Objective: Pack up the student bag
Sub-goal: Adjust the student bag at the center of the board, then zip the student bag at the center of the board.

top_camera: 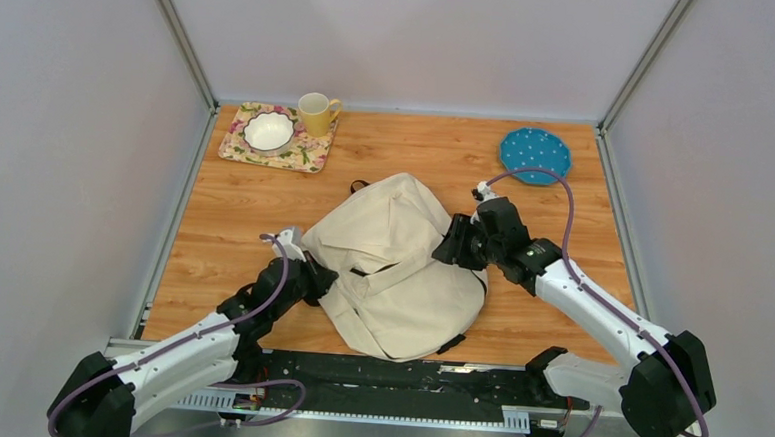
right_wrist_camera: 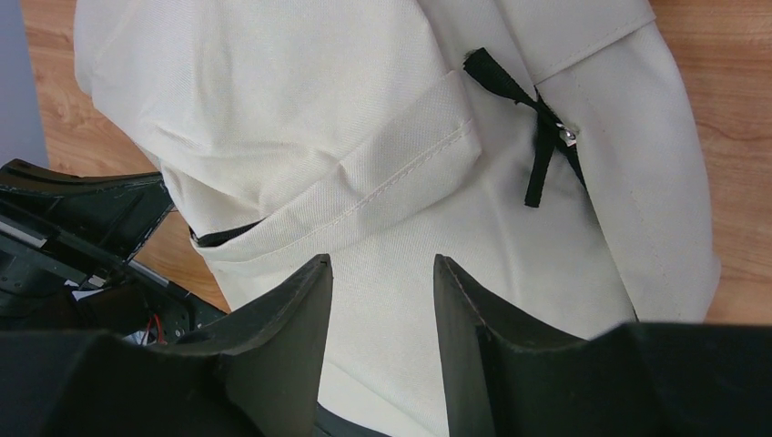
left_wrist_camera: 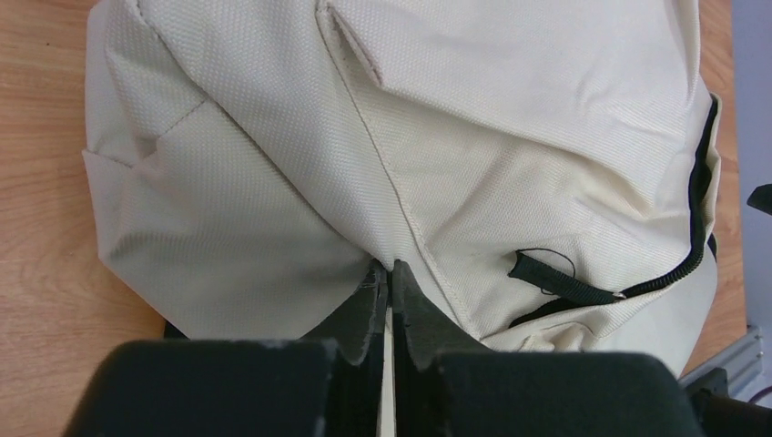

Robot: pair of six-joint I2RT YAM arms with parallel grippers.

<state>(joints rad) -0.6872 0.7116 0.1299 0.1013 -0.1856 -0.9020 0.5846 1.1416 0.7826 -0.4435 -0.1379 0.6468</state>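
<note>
The student bag [top_camera: 396, 264], a big cream fabric backpack, lies slumped in the middle of the wooden table. My left gripper [top_camera: 315, 275] is at its left edge. In the left wrist view that gripper [left_wrist_camera: 389, 266] is shut on a pinched fold of the bag's fabric [left_wrist_camera: 455, 137], beside a black zipper pull [left_wrist_camera: 546, 273]. My right gripper [top_camera: 452, 247] is at the bag's right side. In the right wrist view it [right_wrist_camera: 382, 264] stands open over the cream cloth [right_wrist_camera: 364, 118], holding nothing. A black strap end [right_wrist_camera: 537, 155] lies just beyond it.
At the back left a floral tray [top_camera: 307, 154] holds a white bowl [top_camera: 268, 129], with a yellow mug [top_camera: 317, 114] on its far right corner. A blue dotted plate [top_camera: 534, 155] lies at the back right. White walls enclose the table, and a black rail [top_camera: 385, 379] runs along the near edge.
</note>
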